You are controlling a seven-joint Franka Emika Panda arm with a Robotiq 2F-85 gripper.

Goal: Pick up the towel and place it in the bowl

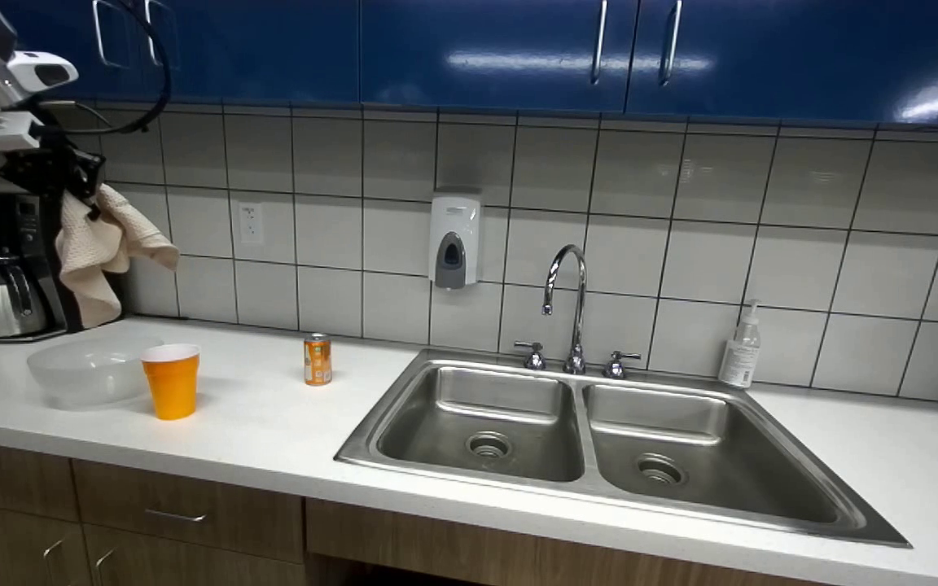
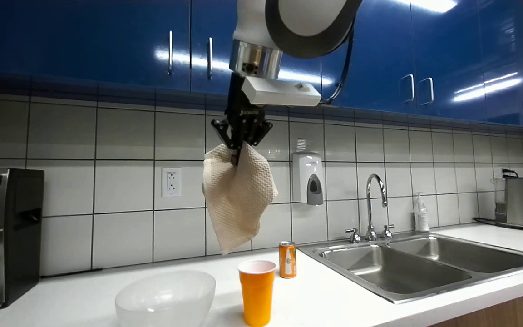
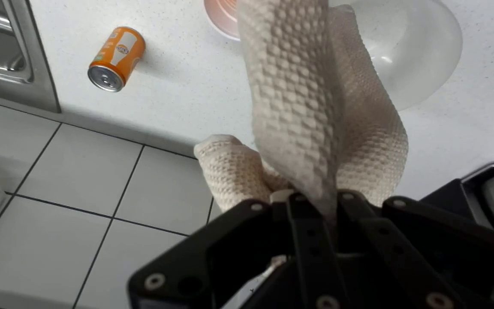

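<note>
The cream waffle-weave towel (image 1: 90,260) hangs in loose folds from my gripper (image 2: 238,152), which is shut on it. The towel (image 2: 239,200) hangs above the counter with its lower corner in the air. The translucent bowl (image 1: 90,374) stands upright on the counter below, and it also shows in an exterior view (image 2: 166,299). In the wrist view the towel (image 3: 290,86) rises between the fingers (image 3: 322,199) and covers part of the bowl (image 3: 423,56). No towel is seen inside the bowl.
An orange cup (image 1: 172,387) stands close beside the bowl. An orange can (image 2: 287,260) stands near the back wall. A dark coffee maker (image 2: 21,236) stands at the counter's other end, and a double steel sink (image 1: 469,464) lies beyond the can. Blue cabinets (image 1: 485,49) hang above.
</note>
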